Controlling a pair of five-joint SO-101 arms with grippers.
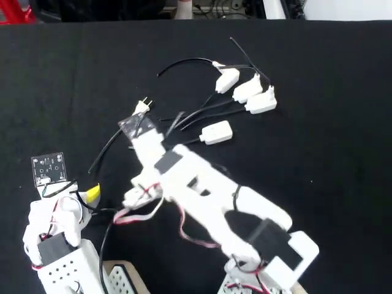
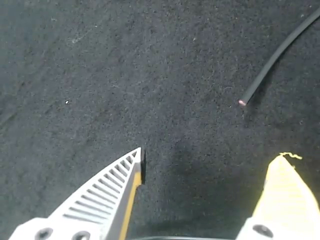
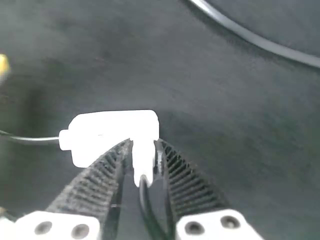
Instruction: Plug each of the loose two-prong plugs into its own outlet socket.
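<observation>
My right gripper (image 3: 144,147) is shut on the narrow white stem of a plug (image 3: 143,165), whose black cord runs back between the fingers. A wider white body (image 3: 112,131) lies across the stem's tip, with a thin cord leaving one end; I cannot tell whether the two are joined. In the high view this gripper (image 1: 136,127) sits left of centre, with a white two-prong plug (image 1: 143,106) just beyond its tip. Three white sockets (image 1: 248,89) lie clustered at the back, and one more (image 1: 216,132) nearer. My left gripper (image 2: 210,153) is open over bare cloth at the front left (image 1: 89,195).
Black cords (image 1: 184,61) fan out from the sockets across the middle of the black cloth. A cut cord end (image 2: 243,102) lies just ahead of the left gripper. A small square board is mounted on the left arm. The table's far edge (image 1: 196,20) runs along the back.
</observation>
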